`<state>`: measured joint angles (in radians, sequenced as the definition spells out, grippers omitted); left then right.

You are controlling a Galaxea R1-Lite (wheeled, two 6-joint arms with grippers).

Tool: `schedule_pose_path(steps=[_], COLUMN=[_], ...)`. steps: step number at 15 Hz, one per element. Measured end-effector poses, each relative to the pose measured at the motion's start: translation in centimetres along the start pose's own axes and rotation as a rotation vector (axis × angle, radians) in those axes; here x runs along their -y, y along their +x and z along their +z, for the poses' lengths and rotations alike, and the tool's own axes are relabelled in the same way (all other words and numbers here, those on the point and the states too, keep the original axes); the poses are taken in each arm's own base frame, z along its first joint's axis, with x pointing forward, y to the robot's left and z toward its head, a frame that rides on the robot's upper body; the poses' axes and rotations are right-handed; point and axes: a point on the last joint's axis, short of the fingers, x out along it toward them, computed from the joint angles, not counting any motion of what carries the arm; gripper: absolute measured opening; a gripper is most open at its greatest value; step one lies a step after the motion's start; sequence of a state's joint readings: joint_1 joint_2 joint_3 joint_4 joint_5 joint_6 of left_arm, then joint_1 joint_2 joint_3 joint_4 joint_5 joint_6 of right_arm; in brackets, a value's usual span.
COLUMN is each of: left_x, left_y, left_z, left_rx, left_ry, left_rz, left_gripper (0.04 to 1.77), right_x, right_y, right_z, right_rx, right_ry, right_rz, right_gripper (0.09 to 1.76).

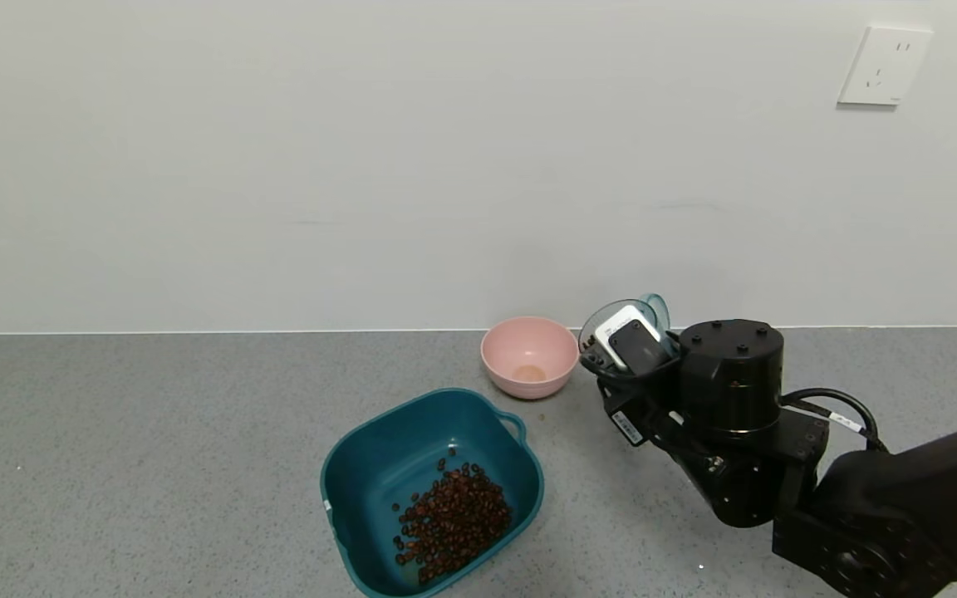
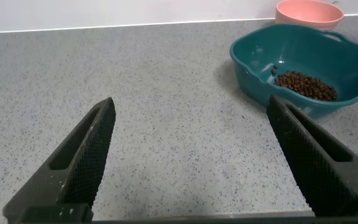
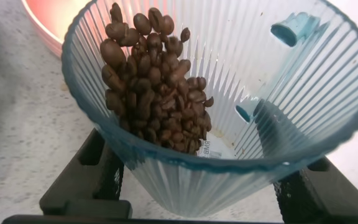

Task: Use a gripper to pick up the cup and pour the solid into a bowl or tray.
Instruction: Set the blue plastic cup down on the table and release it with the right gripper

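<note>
My right gripper (image 1: pixel 621 367) is shut on the ribbed blue-grey cup (image 1: pixel 591 336) and holds it above the table, just right of the pink bowl and behind and to the right of the teal tub (image 1: pixel 379 432). In the right wrist view the cup (image 3: pixel 247 124) sits between the fingers (image 3: pixel 104 177) and is tilted. Brown beans (image 3: pixel 148 81) lie piled along one inner wall up to the rim. A pile of beans (image 1: pixel 453 515) lies in the tub. My left gripper (image 2: pixel 191 124) is open and empty over bare table, with the tub (image 2: pixel 253 56) ahead of it.
A round pink bowl (image 1: pixel 528 355) stands behind the tub near the wall; it also shows in the left wrist view (image 2: pixel 309 12). The grey speckled table (image 1: pixel 154 457) stretches to the left of the tub. A wall socket (image 1: pixel 884 66) is at upper right.
</note>
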<state>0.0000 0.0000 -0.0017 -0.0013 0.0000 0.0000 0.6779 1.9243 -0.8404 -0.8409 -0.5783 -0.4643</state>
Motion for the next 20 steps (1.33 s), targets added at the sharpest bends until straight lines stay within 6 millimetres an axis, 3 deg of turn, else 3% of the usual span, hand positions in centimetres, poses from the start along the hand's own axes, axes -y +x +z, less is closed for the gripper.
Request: schedule_pose_path(steps=[6,10,15,20], left_x=[0.0,0.0,0.0,0.0], left_y=[0.0,0.0,0.0,0.0], left_z=[0.0,0.0,0.0,0.0], left_rx=[0.0,0.0,0.0,0.0], left_ry=[0.0,0.0,0.0,0.0], left_rz=[0.0,0.0,0.0,0.0], left_gripper=[1.75,1.75,1.75,1.75], right_x=[1.1,3.3,6.1,6.9], right_y=[-0.9,-2.1,-2.0,-2.2], right_z=[-1.8,-2.4,-3.3,-4.8], right_rx=[-0.05,-0.144,-0.136,-0.157], right_ry=[0.126,0.264,0.354,0.421], right_rz=[0.109,0.216,0.252,0.296], right_gripper=[1.35,1.35,1.35,1.35])
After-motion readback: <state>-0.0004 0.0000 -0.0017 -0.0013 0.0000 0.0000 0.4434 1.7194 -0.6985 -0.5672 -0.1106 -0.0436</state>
